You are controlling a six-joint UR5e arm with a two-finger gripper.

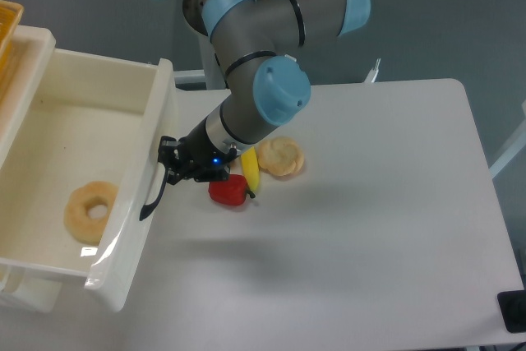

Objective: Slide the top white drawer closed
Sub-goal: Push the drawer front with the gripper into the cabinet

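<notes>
no brand, label or writing is showing anywhere that can be read. the white table point(394, 228) is filling most of the view, and the top white drawer point(82, 162) is standing pulled out over the table's left edge, its front panel facing right with the black arched handle point(153, 187) on it. a pale ring-shaped doughnut point(90, 210) is lying on the drawer floor near the front panel. the grey and blue arm point(263, 55) is reaching down from the table's far edge toward the drawer front. the gripper point(168, 163) is sitting right at the upper part of the handle, its dark fingers seeming to touch the handle or the panel, though contact cannot be settled; how far the jaws are parted cannot be told, since they are dark against the dark handle, and nothing is visibly held between them. just right of the gripper, on the table's left half, a red fruit point(229, 191), a yellow banana point(249, 168) and a round tan pastry point(282, 156) are lying close together.
</notes>
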